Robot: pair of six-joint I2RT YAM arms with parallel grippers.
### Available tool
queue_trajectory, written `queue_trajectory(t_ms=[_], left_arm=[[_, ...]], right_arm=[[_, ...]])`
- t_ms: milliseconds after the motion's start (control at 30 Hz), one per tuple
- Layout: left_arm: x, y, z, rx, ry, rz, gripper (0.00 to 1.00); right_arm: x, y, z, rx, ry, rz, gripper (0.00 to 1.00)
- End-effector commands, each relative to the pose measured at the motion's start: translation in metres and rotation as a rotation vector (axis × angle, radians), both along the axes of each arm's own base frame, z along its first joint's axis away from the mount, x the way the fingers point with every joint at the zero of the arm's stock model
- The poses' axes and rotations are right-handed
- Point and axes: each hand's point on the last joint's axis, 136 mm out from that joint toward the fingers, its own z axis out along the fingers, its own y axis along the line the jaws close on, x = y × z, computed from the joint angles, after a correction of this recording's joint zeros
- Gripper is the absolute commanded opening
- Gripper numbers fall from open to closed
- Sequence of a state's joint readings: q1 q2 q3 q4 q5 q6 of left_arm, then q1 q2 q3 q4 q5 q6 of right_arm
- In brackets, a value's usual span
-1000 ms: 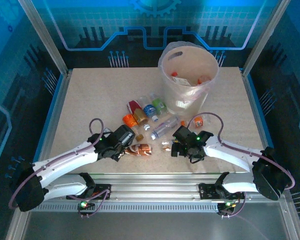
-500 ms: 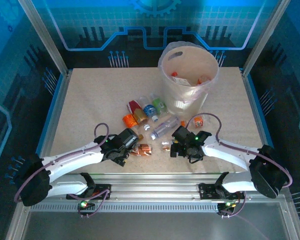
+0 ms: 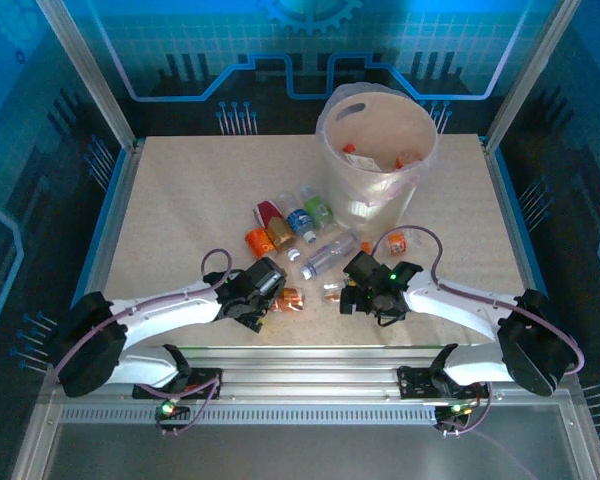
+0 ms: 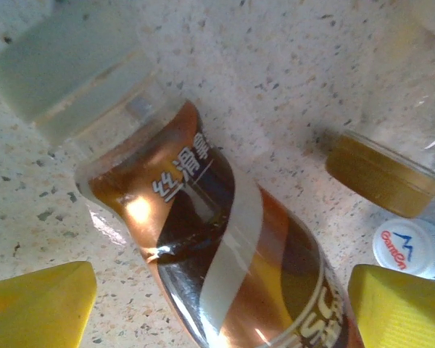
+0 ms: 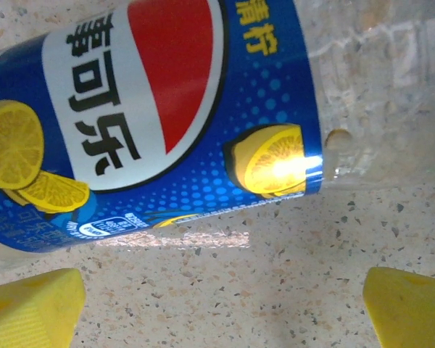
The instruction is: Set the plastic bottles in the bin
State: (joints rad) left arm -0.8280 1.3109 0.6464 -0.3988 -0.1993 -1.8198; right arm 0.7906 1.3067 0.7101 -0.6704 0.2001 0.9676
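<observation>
Small plastic bottles [image 3: 301, 222] lie scattered (some inside) beside the upright white bin [image 3: 368, 203].

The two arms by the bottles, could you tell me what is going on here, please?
Two robot arms are putting plastic bottles into the bin. The open left gripper straddles a brown-labelled bottle on the table; the open right gripper sits beside a blue Pepsi bottle. Some bottles are in the bin already.

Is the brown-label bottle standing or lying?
Lying: the brown-label bottle stretches flat along the table, its pale cap sideways.
</observation>
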Motion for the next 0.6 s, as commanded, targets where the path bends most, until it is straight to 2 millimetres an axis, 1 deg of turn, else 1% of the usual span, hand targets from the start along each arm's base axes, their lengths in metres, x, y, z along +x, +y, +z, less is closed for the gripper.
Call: queue_trajectory(t_ms=[0, 300, 433, 567], left_arm=[[-0.009, -0.003, -0.012, -0.014, 0.053, 0.002, 0.88], [-0.016, -0.004, -0.03, -0.018, 0.107, 0.028, 0.84], [-0.016, -0.004, -0.036, -0.013, 0.118, 0.034, 0.79], [-0.016, -0.003, -0.036, -0.013, 0.121, 0.039, 0.73]], right_arm=[[-0.001, -0.004, -0.004, -0.006, 0.014, -0.008, 1.0], [-0.001, -0.003, -0.006, -0.009, 0.019, -0.007, 1.0], [0.0, -0.003, -0.006, -0.012, 0.022, -0.008, 1.0], [0.0, -0.003, -0.007, -0.014, 0.025, -0.009, 1.0]])
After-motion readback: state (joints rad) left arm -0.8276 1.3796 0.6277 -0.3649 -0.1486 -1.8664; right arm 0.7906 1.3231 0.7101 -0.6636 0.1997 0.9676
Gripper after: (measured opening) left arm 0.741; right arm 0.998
